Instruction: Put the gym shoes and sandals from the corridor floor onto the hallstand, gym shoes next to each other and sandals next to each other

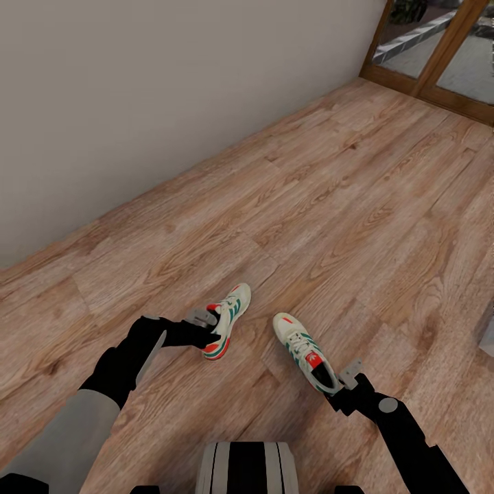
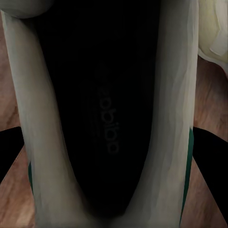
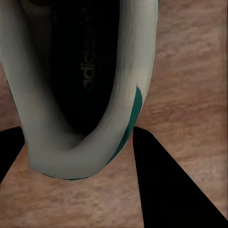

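Bare corridor floor [image 1: 357,178] open ahead, wall [image 1: 137,82] close on left, glass door [image 1: 446,55] far right

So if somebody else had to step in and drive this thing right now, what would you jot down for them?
Left gripper: at the heel of the left gym shoe, fingers either side of it; whether the jaws have closed is unclear.
Right gripper: at the heel of the right gym shoe, one finger either side of the heel; grip also unclear.
Both shoes lie apart on the corridor floor, near the wall; whether either is lifted yet is hard to tell.
Done: both arms lined up on the sneakers.
Left: secure and lift both shoes, carry them to the shoe rack, set them side by side, then fetch and pair the sandals.
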{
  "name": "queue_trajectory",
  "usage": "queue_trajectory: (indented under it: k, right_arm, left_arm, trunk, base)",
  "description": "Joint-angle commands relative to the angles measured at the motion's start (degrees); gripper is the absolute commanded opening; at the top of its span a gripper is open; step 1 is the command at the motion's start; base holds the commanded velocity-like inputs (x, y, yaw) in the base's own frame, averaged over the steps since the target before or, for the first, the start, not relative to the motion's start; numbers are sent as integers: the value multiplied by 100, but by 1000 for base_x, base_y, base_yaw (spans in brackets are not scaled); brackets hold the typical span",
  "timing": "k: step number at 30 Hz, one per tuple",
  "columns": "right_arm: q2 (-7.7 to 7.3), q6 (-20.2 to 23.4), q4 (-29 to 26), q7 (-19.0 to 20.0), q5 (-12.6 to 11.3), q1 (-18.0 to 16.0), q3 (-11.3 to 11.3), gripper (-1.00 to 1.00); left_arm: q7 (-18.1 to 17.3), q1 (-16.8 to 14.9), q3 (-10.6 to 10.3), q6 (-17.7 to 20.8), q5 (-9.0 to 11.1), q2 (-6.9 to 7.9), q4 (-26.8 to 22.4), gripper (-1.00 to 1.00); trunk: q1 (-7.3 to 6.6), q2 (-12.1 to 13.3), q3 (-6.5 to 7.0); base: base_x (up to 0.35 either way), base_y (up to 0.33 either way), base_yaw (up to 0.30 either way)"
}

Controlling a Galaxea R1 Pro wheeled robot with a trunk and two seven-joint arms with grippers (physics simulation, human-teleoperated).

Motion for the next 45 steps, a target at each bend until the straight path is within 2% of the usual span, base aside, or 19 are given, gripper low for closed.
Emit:
queue_trajectory:
  k: [1, 5, 10, 11, 15, 17, 19, 21, 23, 27, 31, 38, 39, 41, 45]
  right_arm:
    - [4, 20, -11, 37, 30, -2, -8, -100]
    - [13, 11, -11, 37, 22, -5, -3, -100]
    - [229, -12, -96, 44, 24, -1, 1, -100]
    - [316, -17, -194, 56, 21, -1, -1, -100]
    - [420, -16, -227, 55, 23, 0, -5, -100]
    - [490, -19, -394, 31, 29, 0, -95, -100]
    - [625, -19, -400, 29, 32, 0, -245, -100]
    - [785, -19, -398, 27, 39, 0, -532, -100]
    - [847, -23, -407, 27, 42, 0, -761, -100]
    - [890, -27, -442, 28, 44, 0, -1147, -100]
    - [903, -27, -490, 23, 44, 0, -1295, -100]
    - [911, -34, -602, 29, 37, 0, -1316, -100]
    - [912, -38, -610, 33, 41, 0, -1320, -100]
    - [906, -84, -584, 32, 43, 9, -1330, -100]
    - [904, -431, -414, 29, 44, 26, -1365, -100]
  left_arm:
    - [-13, -1, -9, 26, -11, 12, -7, -100]
    - [-13, 1, -9, 20, -7, 61, -9, -100]
    - [-4, 23, -5, 18, -3, 69, -12, -100]
    - [6, 33, -6, 15, -8, 66, -12, -100]
    - [18, 28, 9, 21, -9, 122, -6, -100]
    - [37, 17, 63, -4, -10, 237, 31, -100]
    - [94, 38, 144, -29, -9, 391, 71, -100]
    - [172, 48, 228, -66, -5, 534, 154, -100]
    - [204, 48, 263, -132, -7, 604, 227, -100]
    - [275, 46, 297, -390, -10, 672, 239, -100]
    - [304, 47, 306, -417, -11, 686, 159, -100]
    - [323, 62, 320, -406, -11, 728, 154, -100]
    - [341, 85, 366, -406, -11, 788, 163, -100]
    - [509, 309, 527, -413, -7, 859, 216, -100]
    - [903, 679, 718, -500, 4, 870, 290, -100]
  trunk:
    - [-3, 0, 19]
    - [-13, 5, 108]
    - [-26, 12, 219]
    - [-29, 13, 242]
    - [-39, 19, 335]
    - [-44, 21, 391]
    - [-50, 24, 450]
    - [-55, 27, 510]
    - [-60, 29, 571]
    - [-62, 31, 628]
    - [-65, 32, 684]
    - [-83, 41, 900]
    - [-86, 43, 931]
    - [-91, 45, 992]
    - [-101, 51, 1116]
  base:
    - [0, 0, 0]
    - [0, 0, 0]
    - [0, 0, 0]
    - [0, 0, 0]
    - [0, 0, 0]
    - [0, 0, -87]
    - [0, 0, -112]
    - [0, 0, -117]
    - [0, 0, -118]
    - [0, 0, -119]
    - [0, 0, -120]
    - [0, 0, -119]
    - [0, 0, -117]
    - [0, 0, -115]
    - [0, 0, -114]
